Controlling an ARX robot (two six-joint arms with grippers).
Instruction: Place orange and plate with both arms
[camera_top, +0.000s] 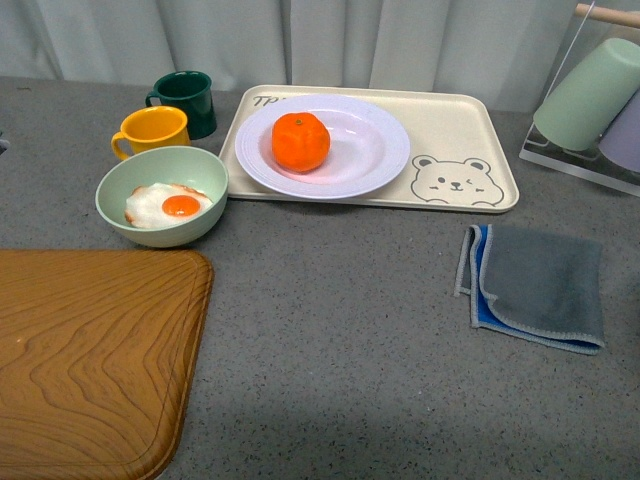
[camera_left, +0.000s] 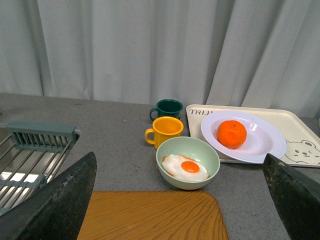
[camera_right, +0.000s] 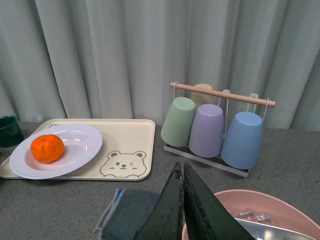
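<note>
Orange (camera_top: 300, 141) sat in the well of the plate (camera_top: 385, 150), a bit toward the mug side of centre. Plate was on the bear tray (camera_top: 470, 150), over the end away from the bear print, its rim just inside the tray edge nearest the green bowl (camera_top: 205, 170). Bowl with the fried egg (camera_top: 168, 205) was just beside that plate rim; I couldn't tell if they touched. Yellow mug (camera_top: 152, 130) and dark green mug (camera_top: 186, 100) stood behind the bowl. Cutting board (camera_top: 90, 350) in front of the bowl, grey cloth (camera_top: 535, 285) in front of the tray's bear end.

Neither arm showed in the front view. Left gripper (camera_left: 180, 200): fingers spread wide, holding nothing, well back from the bowl. Right gripper (camera_right: 183, 205): fingers pressed together, nothing between them, above the cloth, with a pink basin (camera_right: 260, 210) beside it.

Handling guess:
- Orange: light, round, firm but slightly giving, dimpled skin, decent grip. It would roll if nudged or if the plate tilted. Take it across the widest part from above, moderate squeeze.
- Plate: rigid, smooth, slick, probably light plastic or ceramic; can't tell which. Wide ribbed rim is the only real grip spot; pinch the rim on the side clear of the bowl and keep it level.
- Risk: plate sliding on the tray, or clipping the bowl.
</note>
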